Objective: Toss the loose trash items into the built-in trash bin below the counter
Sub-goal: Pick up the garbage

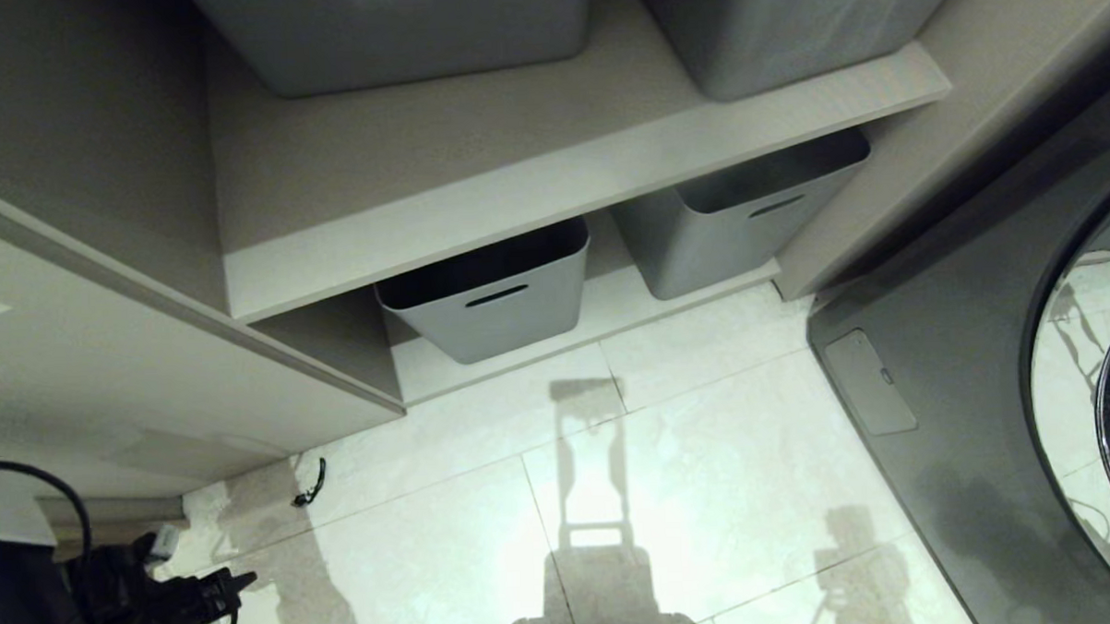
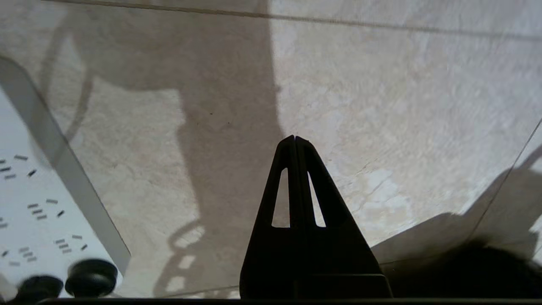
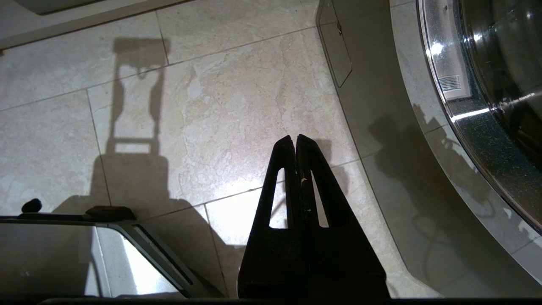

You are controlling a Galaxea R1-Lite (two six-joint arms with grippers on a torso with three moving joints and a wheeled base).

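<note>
- No turquoise cardboard scrap shows in any of the three views, and neither does the bin flap with its blue sticker or the grey marble counter, so where they lie cannot be told from here.
- The left gripper [image 2: 295, 137] has its two black fingers pressed flat together with nothing between them; in its wrist view it hangs over pale tiled floor [image 2: 381, 106] that is crossed by broad shadows.
- In the head view the left arm shows only as a dark mass with a looping black cable [image 1: 53, 486] in the lower left corner, low beside the beige cabinet panel [image 1: 105, 383].
- The right gripper [image 3: 295, 137] is likewise closed tip to tip and empty, hanging over the floor near the curved grey front of a washing machine [image 3: 381, 106] with a chrome-ringed door [image 3: 465, 114].
- Straight ahead in the head view, a beige shelf [image 1: 551, 192] carries two grey tubs on top, only partly seen.
- Under that shelf stand two more grey plastic tubs with slot handles: one nearer the centre [image 1: 495, 300], the other further right [image 1: 755, 222], apart from each other.
- A small dark scrap [image 1: 310, 487] lies on the floor just beside the cabinet's foot.
</note>
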